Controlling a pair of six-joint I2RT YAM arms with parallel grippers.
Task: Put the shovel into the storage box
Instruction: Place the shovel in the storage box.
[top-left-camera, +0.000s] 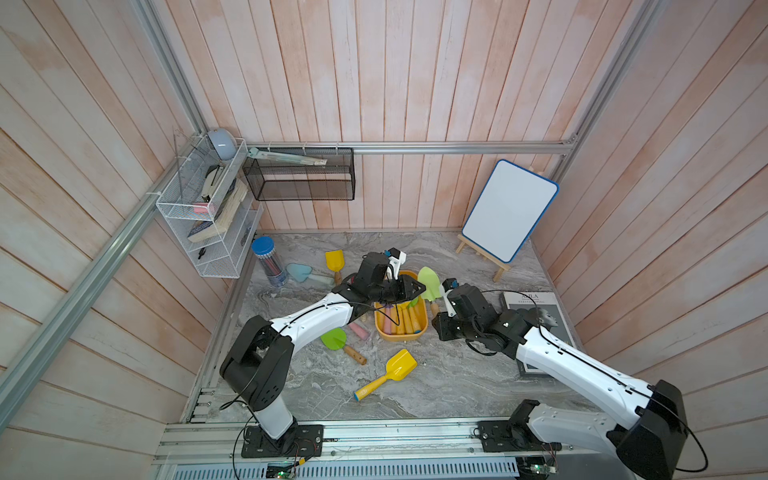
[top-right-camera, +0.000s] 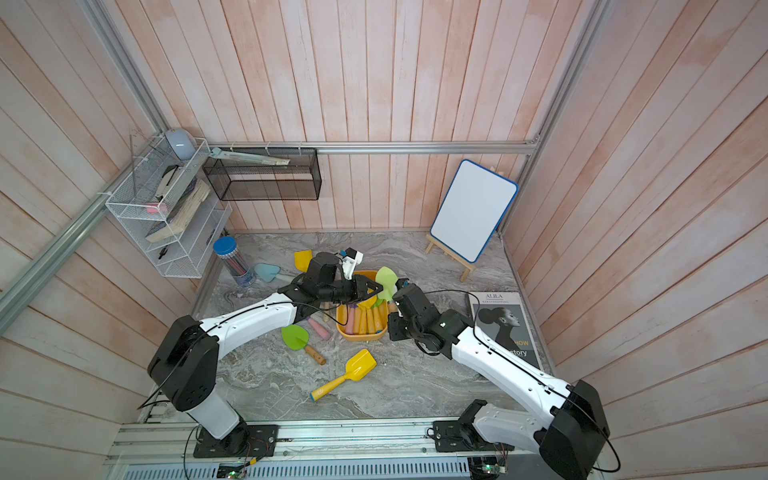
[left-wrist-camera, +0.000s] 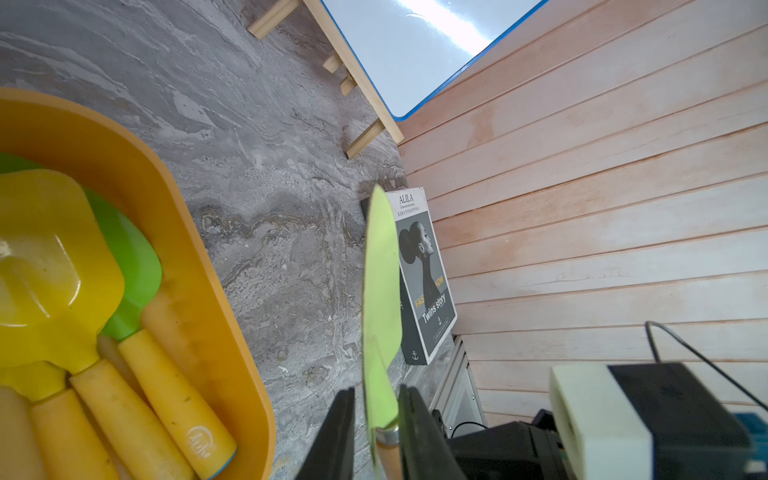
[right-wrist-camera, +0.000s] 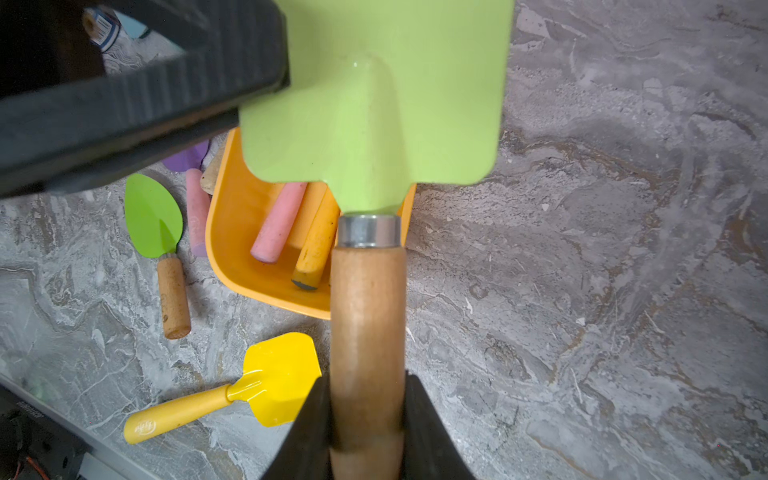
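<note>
The book (left-wrist-camera: 424, 274) cover reads "ALILA", "KERSTSHOPPING" and "Twins story". A script logo on a yellow handle (left-wrist-camera: 178, 399) inside the storage box (top-left-camera: 403, 337) is too blurred to read. The pale green shovel (top-left-camera: 429, 282) hangs mid-frame at the box's upper right rim. Its long axis runs up-down the frame, blade tip uppermost. The right fingers (right-wrist-camera: 311, 424) clamp its wooden handle. The left fingers (left-wrist-camera: 336, 428) closely flank the blade's base; I cannot tell whether they press it.

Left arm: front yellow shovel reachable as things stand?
Probably, but not right away. The yellow shovel lies in the open, nothing over it. The left pincer is busy, though: its jaws flank the blade of the light-green shovel, whose handle the right pincer grips.
</note>
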